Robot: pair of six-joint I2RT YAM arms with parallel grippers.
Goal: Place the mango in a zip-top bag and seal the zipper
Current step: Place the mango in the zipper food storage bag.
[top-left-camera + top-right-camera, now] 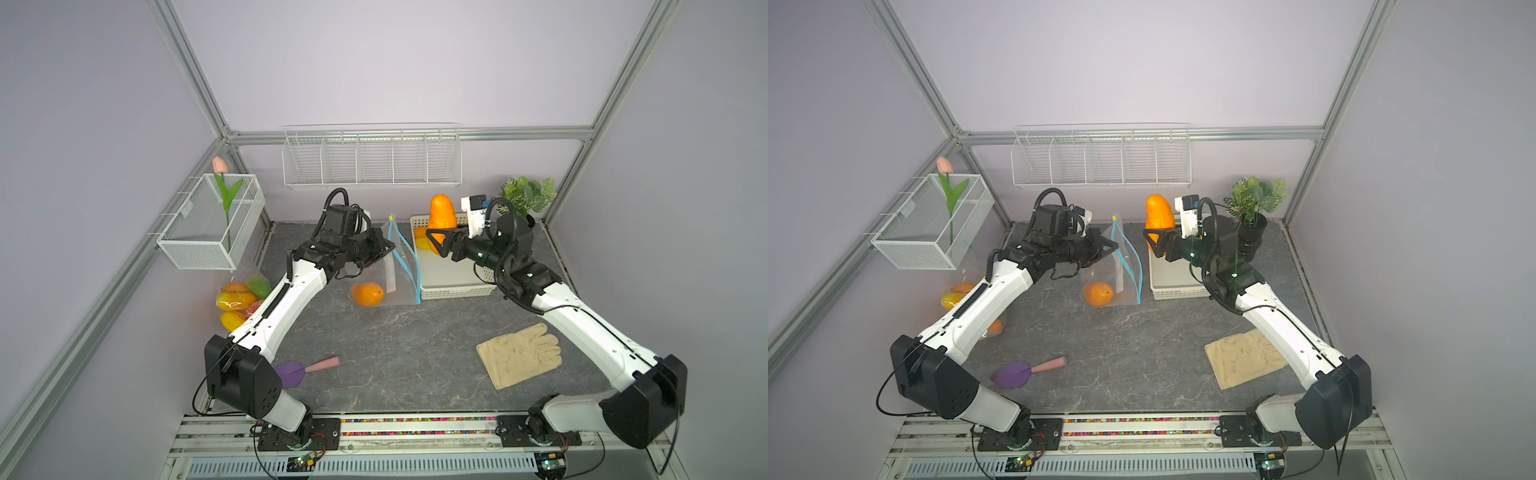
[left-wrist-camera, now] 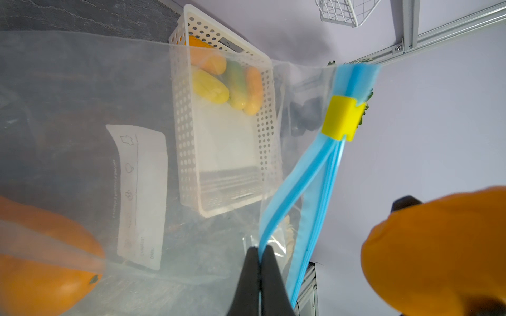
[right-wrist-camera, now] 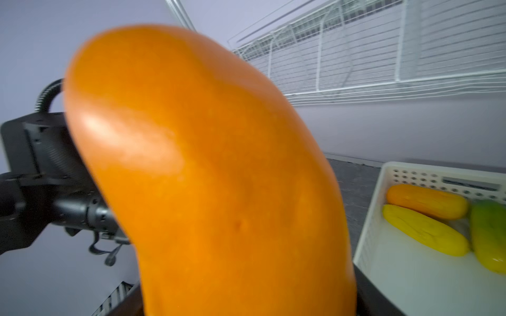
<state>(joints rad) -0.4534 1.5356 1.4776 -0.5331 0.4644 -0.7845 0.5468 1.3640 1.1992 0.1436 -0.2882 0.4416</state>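
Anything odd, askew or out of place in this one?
One oddity: the bag, pinched at its zipper edge by the left gripper, already has an orange fruit lying at its bottom, while the right gripper holds a mango near its mouth. Nothing looks spilled or damaged.

Lavender walls [image 1: 395, 62]; aluminium frame struts [image 1: 519, 134]; dark grey marbled tabletop [image 1: 415, 353]; white wire shelf [image 1: 372, 166] on rear wall; white mesh basket [image 1: 195, 249] on left wall

The mango [image 3: 208, 177] swamps the right wrist view, blurred, its lower end lost off the edge. Print on the label [image 2: 139, 191] of the bag [image 2: 68, 95] is too faint to read. In a top view the left arm [image 1: 984, 299] covers most of the fruit pile [image 1: 955, 296].
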